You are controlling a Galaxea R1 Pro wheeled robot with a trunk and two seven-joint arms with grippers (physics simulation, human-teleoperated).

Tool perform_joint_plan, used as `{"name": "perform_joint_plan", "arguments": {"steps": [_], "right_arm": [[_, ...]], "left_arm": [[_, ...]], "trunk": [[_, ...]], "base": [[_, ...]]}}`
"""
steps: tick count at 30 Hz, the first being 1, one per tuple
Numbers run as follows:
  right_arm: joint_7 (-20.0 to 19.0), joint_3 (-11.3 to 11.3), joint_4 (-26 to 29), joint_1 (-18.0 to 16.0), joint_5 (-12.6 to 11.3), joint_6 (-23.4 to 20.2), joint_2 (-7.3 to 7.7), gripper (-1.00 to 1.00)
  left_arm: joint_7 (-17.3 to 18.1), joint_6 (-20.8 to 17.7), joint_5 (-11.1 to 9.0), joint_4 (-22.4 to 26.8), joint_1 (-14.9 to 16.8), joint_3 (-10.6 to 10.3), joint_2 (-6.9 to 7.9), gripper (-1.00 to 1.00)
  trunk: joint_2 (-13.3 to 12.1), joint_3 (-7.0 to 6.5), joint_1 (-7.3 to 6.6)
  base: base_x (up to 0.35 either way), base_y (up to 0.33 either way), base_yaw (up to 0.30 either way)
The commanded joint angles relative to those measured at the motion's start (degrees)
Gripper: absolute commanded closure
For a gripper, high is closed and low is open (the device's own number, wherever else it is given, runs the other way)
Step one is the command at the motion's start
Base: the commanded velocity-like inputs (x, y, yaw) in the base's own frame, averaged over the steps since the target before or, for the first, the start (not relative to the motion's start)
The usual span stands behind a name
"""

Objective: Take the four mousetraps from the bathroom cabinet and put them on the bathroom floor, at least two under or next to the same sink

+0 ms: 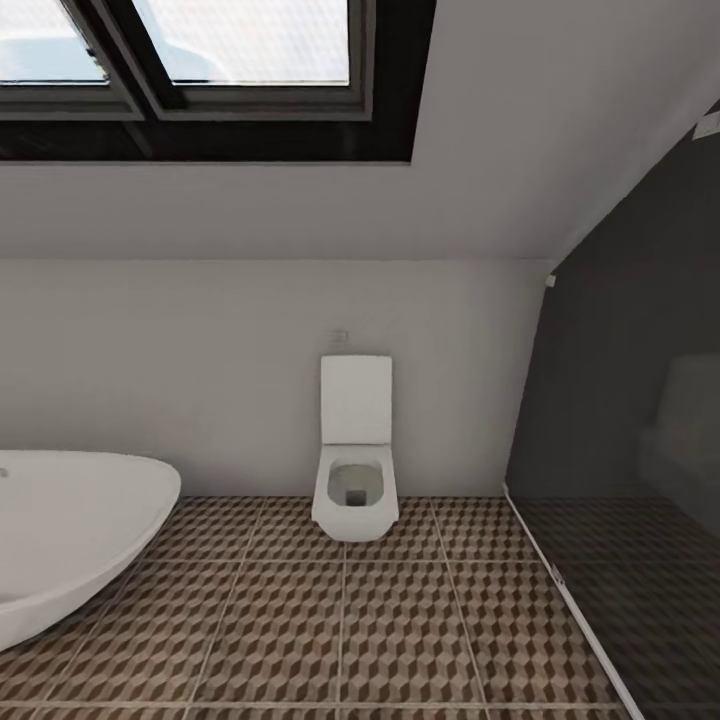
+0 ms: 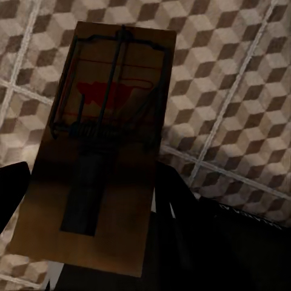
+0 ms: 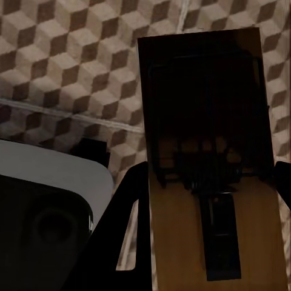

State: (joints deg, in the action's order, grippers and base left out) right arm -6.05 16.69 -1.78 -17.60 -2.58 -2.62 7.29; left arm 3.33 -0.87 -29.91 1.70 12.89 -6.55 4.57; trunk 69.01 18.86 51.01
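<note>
Here each gripper clamps a mousetrap above the bathroom floor [image 1: 400, 620]: left gripper [image 2: 91, 242] holds mousetrap [image 2: 103, 151], right gripper [image 3: 206, 206] holds another mousetrap [image 3: 206, 151]. Ahead, a toilet [image 1: 355, 450] stands beside a bathtub [image 1: 70, 540].

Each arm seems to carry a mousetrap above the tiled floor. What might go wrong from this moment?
1. The head view faces the toilet and the bathtub, not a sink, so traps released here would probably miss the sink requirement.
2. The left mousetrap and the right mousetrap hang above the bathroom floor; a slip might drop one and perhaps flip it.
3. How firmly the fingers grip is hidden in both wrist views.
</note>
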Motion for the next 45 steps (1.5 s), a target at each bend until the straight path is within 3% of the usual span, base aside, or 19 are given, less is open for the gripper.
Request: {"name": "perform_joint_plan", "arguments": {"steps": [1,45], "right_arm": [[-0.37,0.36,-0.07,-0.07,-0.41,-0.1,-0.02,1.0],[-0.37,0.36,-0.07,-0.07,-0.32,0.09,-0.05,1.0]], "left_arm": [[-0.19,-0.06,-0.41,0.03,0.03,-0.48,0.03,1.0],[-0.25,0.08,-0.5,-0.04,0.03,-0.44,0.48,1.0]], "trunk": [[0.03,0.06,0.03],[0.03,0.06,0.03]], "base": [[0.324,0.0,-0.005],[0.324,0.025,0.0]]}}
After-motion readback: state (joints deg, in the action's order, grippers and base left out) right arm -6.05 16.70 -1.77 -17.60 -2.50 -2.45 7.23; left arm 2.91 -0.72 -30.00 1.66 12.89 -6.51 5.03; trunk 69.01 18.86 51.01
